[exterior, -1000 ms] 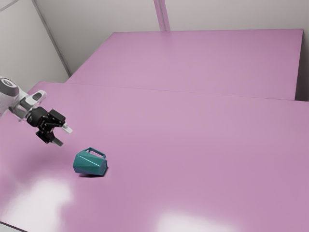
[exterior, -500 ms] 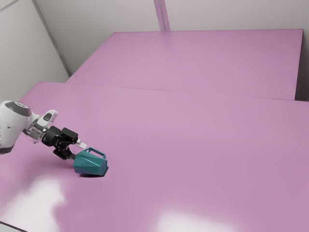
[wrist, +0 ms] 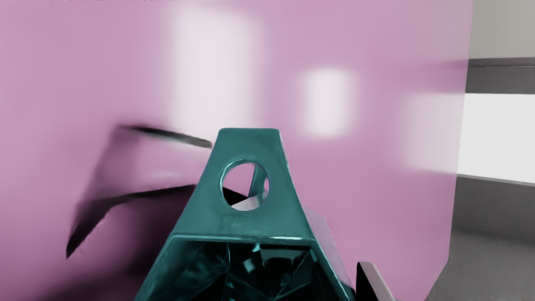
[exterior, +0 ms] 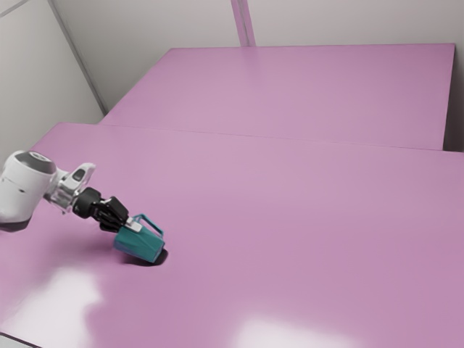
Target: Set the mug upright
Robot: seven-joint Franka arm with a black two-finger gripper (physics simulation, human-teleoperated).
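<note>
So, going from the exterior view's left: our arm [exterior: 29, 190] came in over the table [exterior: 290, 217], with the gripper [exterior: 128, 226] right up against the mug [exterior: 141, 243]. The mug was over toward the table's left side, a good way in from the far edge.

Upright? Nope, not there. It was leaning well over, mouth toward our gripper and base pointing away, down and to the exterior view's right, with the handle [exterior: 154, 225] on the upper side. The shadow [exterior: 162, 256] sat out past the base, so we'd guess at least part of the mug was off the table, though we couldn't tell whether an edge touched down. Call it partway: grip sorted, but the tipping-up and standing it on its base were what the job lacked.

As for the jaws, they looked clamped on the mug near its mouth, only as far apart as it let them be. One finger [wrist: 376, 284] sat right beside the wall at the rim; the other was hidden, so we couldn't say if it was inside the mouth or outside. Our worry was the slanted sides: swinging the base down too fast could've let it slip or twist.
</note>
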